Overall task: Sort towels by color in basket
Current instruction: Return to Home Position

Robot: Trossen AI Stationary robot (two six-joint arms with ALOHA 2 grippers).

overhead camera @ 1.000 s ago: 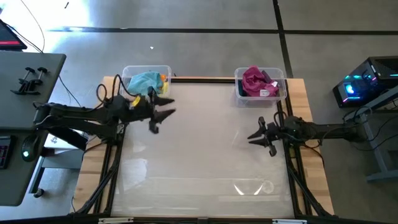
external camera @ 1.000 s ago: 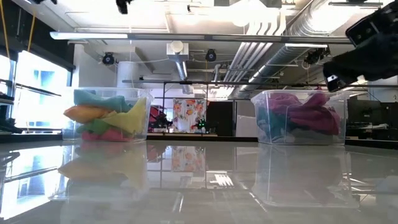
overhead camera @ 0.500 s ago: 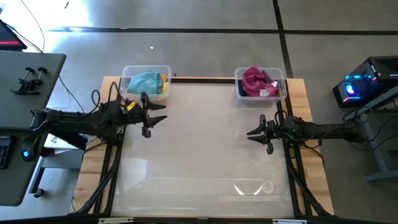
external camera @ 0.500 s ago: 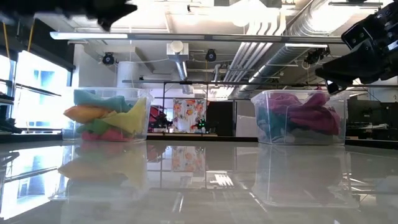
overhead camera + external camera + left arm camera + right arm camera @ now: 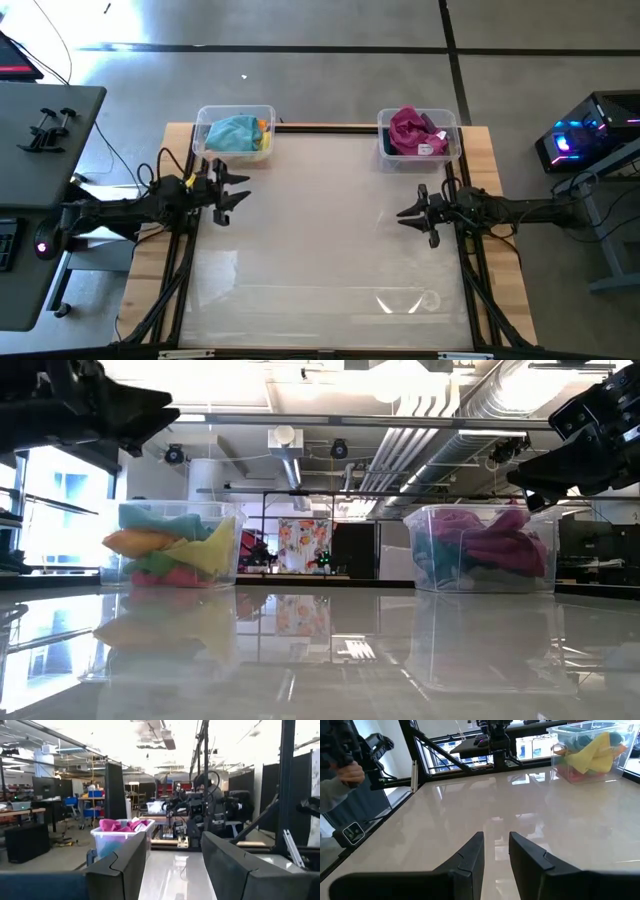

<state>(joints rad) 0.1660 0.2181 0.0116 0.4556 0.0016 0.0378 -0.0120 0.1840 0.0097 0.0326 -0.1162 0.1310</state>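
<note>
All towels lie in two clear bins at the table's far edge. The left bin (image 5: 235, 133) (image 5: 170, 545) holds light blue, yellow, orange, green and pink towels. The right bin (image 5: 418, 135) (image 5: 480, 548) (image 5: 122, 834) holds magenta and dark teal towels. My left gripper (image 5: 240, 188) (image 5: 172, 855) hovers open near the table's left edge, on the near side of the left bin, and holds nothing. My right gripper (image 5: 402, 215) (image 5: 496, 842) hovers open by the right edge, on the near side of the right bin, also holding nothing.
The glossy white table top (image 5: 320, 240) lies between the two arms with no cloth on it. Black frame bars (image 5: 180, 270) run along the left and right sides. A person's hand and grey sleeve (image 5: 340, 775) show beyond the table in the right wrist view.
My left gripper has drawn back from beside the left bin toward the table's left edge and a little toward the near edge, staying open, and has come down into the low view. My right arm has kept nearly still.
</note>
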